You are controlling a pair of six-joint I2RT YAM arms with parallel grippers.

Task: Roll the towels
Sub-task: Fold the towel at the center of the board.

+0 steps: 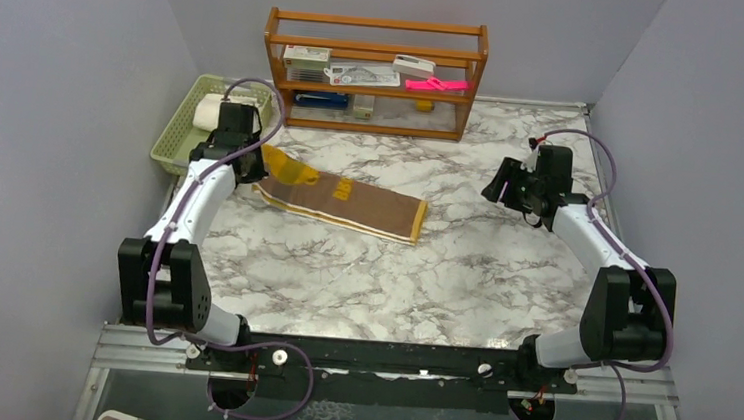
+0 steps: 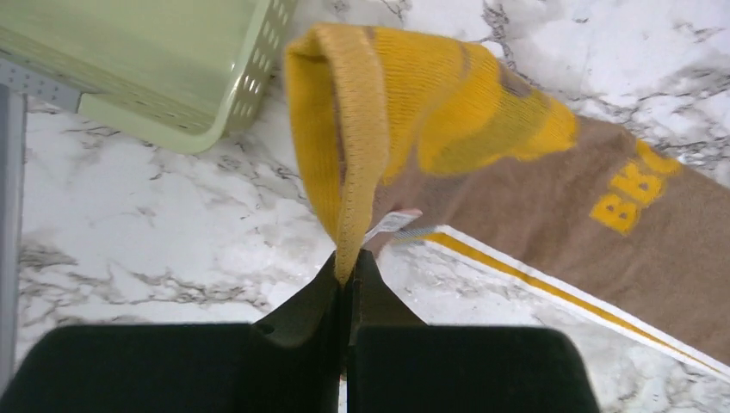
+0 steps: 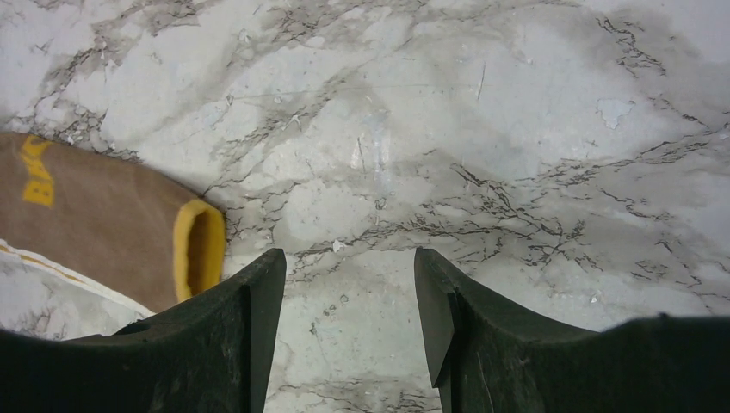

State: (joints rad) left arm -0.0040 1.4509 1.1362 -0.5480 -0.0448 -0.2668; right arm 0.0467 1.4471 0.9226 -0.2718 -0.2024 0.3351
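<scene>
At the far left I see the green basket [image 1: 175,142] on the table [image 1: 422,284], against the wall. The cream towel [image 1: 207,112] sits inside it, partly behind my left arm. Just to the basket's right, my left gripper [image 2: 348,268] is pinched tight on the mustard edge at the brown towel's [image 1: 353,204] left end. That end is lifted and folds over above the fingers. The rest of the brown towel lies flat on the marble, running rightward and slightly toward me, with its yellow lettering facing up. Behind it, at the back wall, stands the wooden shelf [image 1: 370,125] with small items on it. Over on the right, my right gripper [image 3: 349,297] hangs above bare marble with its jaws partly spread and nothing between them. The towel's yellow-lined right end lies apart from it, off to the left of its fingers.
</scene>
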